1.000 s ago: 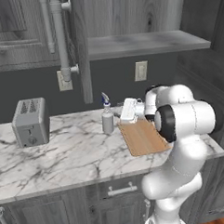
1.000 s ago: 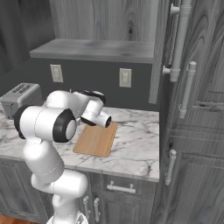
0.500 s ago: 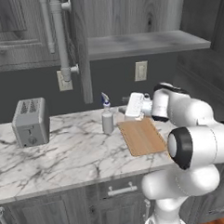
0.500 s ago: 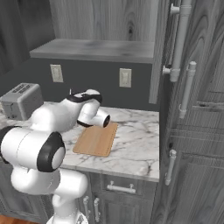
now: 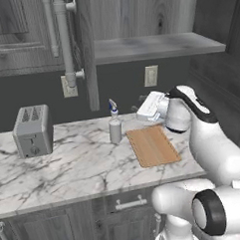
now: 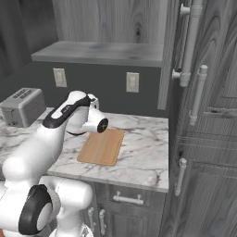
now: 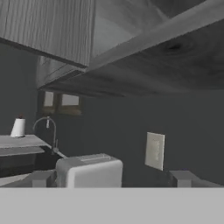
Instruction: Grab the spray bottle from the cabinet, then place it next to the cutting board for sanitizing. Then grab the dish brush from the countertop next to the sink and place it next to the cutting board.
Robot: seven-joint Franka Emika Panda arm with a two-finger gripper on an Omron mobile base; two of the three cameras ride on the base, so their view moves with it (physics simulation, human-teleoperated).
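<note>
One item placed: spray bottle (image 5: 115,127) standing near countertop (image 5: 79,166) back edge, just beside cutting board (image 5: 152,145) left side. Gripper (image 5: 141,109) now spread wide, holding nothing, pulling back and swinging toward toaster (image 7: 89,170) and distant faucet (image 7: 49,131). Heading for dish brush next, probably.

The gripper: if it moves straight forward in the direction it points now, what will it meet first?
Probably the toaster. The open gripper points sideways along the countertop, past the spray bottle; in the hand view the toaster sits low and central ahead, though depth is unclear.
</note>
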